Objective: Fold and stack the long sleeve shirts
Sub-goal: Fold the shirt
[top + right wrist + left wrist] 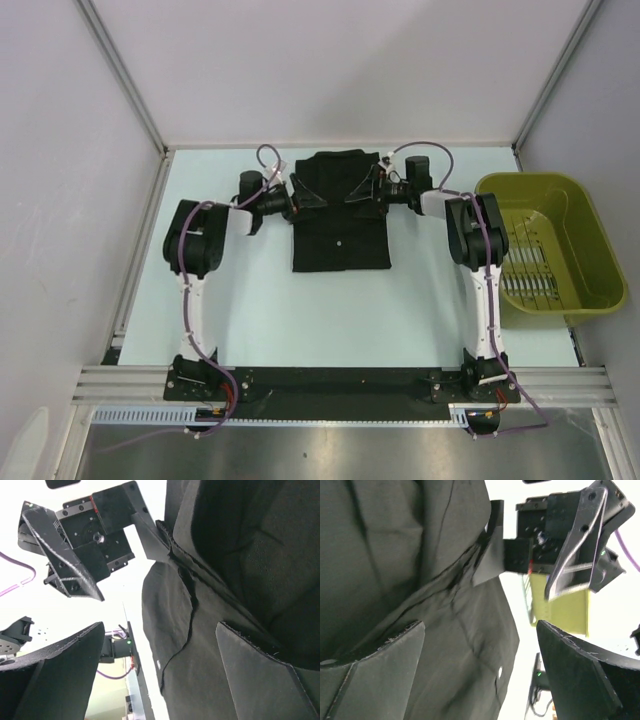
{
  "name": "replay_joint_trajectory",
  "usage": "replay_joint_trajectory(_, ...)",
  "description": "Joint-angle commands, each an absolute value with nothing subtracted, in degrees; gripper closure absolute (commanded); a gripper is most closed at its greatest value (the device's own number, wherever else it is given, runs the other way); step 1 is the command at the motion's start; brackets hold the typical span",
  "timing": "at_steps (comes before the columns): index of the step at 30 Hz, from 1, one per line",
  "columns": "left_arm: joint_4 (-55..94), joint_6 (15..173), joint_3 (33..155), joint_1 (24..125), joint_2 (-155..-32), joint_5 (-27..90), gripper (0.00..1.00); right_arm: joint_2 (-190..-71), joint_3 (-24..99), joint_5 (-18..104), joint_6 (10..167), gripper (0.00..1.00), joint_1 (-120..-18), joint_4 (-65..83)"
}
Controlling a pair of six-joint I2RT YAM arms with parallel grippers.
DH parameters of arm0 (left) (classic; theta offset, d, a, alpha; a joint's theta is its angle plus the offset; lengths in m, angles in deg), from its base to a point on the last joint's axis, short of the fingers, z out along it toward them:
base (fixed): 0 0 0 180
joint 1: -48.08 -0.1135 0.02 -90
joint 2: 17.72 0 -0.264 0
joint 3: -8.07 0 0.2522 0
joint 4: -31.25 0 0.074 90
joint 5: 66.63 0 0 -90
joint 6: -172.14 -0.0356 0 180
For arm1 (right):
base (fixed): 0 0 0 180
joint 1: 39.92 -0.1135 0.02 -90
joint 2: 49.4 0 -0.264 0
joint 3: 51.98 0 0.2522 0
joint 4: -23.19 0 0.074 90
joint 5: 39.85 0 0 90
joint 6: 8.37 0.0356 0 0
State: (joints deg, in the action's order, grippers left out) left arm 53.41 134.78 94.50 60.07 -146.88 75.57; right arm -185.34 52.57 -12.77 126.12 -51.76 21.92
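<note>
Top external view shows a black shirt [340,238] folded into a rectangle, seemingly near done. The left gripper [304,199] and right gripper [363,191] sit at its upper sides, jaws open, holding nothing.

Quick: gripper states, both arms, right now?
Left gripper: open, over the left edge of the plain black soft fabric long sleeve shirt, holding nothing.
Right gripper: open, over the shirt's right edge, holding nothing.

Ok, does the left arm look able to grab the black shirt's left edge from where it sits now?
Probably yes. The left gripper is open right at the left edge of the shirt, both fingers over the fabric, with nothing between them but cloth.
</note>
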Motion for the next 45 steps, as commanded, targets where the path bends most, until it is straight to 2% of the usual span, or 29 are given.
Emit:
replay_joint_trajectory(1, 44.95, 121.10, 91.37, 58.54, -132.26, 82.42, 0.00, -173.61, 51.98, -14.71, 125.04, 0.00, -50.73, 18.48)
replay_joint_trajectory(5, 41.75, 120.81, 83.55, 60.46, -123.11, 84.63, 0.01, -163.15, 42.34, -15.42, 123.20, 0.00, -53.35, 16.28)
replay_joint_trajectory(9, 46.57, 126.07, 74.86, 64.24, -120.81, 83.93, 0.00, -161.11, 33.17, -14.89, 124.68, 0.00, -56.97, 21.78)
replay_joint_trajectory(16, 52.12, 130.47, 73.51, 66.71, -129.32, 78.05, 0.01, -167.86, 28.23, -11.56, 127.25, 0.00, -57.33, 27.44)
replay_joint_trajectory(19, 55.37, 133.73, 72.90, 65.23, -134.77, 76.37, 0.01, -171.56, 27.09, -11.20, 124.35, 0.00, -56.01, 25.86)
replay_joint_trajectory(22, 51.60, 130.23, 71.50, 62.24, -134.79, 75.14, 0.00, -171.74, 25.86, -10.94, 119.09, 0.00, -54.17, 20.44)
replay_joint_trajectory(25, 43.09, 122.24, 70.09, 59.33, -130.06, 76.71, 0.01, -168.24, 24.80, -11.20, 112.23, 0.00, -51.88, 9.91)
replay_joint_trajectory(28, 35.08, 113.62, 68.69, 59.50, -122.15, 79.96, 0.00, -161.84, 23.84, -12.16, 110.28, 0.00, -51.52, 5.31)
replay_joint_trajectory(33, 38.21, 119.21, 67.10, 65.46, -115.63, 83.83, 0.01, -157.24, 21.37, -13.57, 118.79, 0.00, -57.14, 14.95)
replay_joint_trajectory(37, 43.49, 122.47, 67.63, 68.99, -119.39, 84.45, 0.00, -160.39, 20.50, -13.31, 124.06, 0.00, -60.31, 23.81)
replay_joint_trajectory(38, 48.55, 125.96, 66.84, 69.26, -120.71, 84.45, 0.01, -162.14, 19.97, -13.40, 124.78, 0.00, -60.57, 25.23)
replay_joint_trajectory(45, 54.05, 130.04, 66.66, 67.78, -132.76, 80.85, 0.01, -171.29, 18.65, -13.13, 125.13, 0.00, -58.04, 28.32)
